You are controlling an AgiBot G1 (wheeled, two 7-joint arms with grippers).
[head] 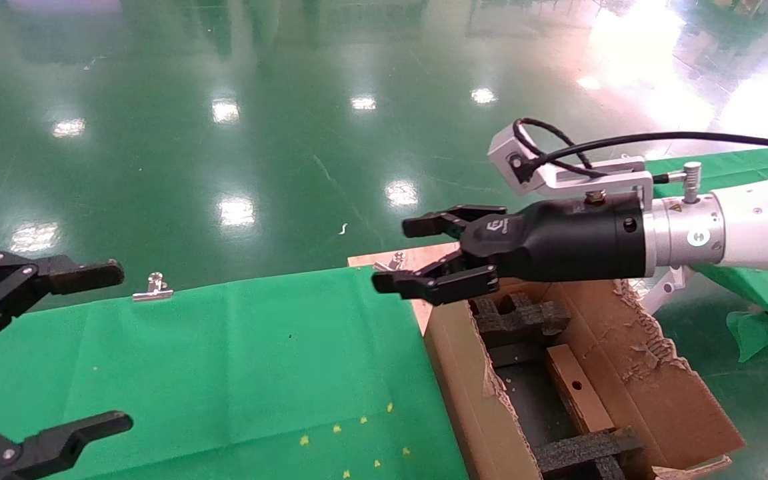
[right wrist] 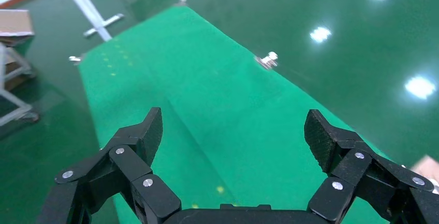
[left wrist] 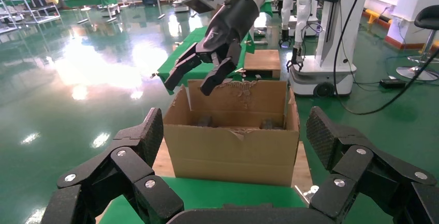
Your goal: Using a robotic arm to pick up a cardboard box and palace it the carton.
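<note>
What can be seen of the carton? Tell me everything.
The carton is a large brown corrugated box, open at the top, standing beside the green-covered table. Its flaps stand up, with torn, frayed edges. Inside are black foam inserts and a small flat cardboard box with a round hole, lying between them. The right gripper hovers open above its far corner, not touching it.

Cardboard box [head: 574, 390] inside carton [head: 471, 400], right of table [head: 237, 360].
</note>
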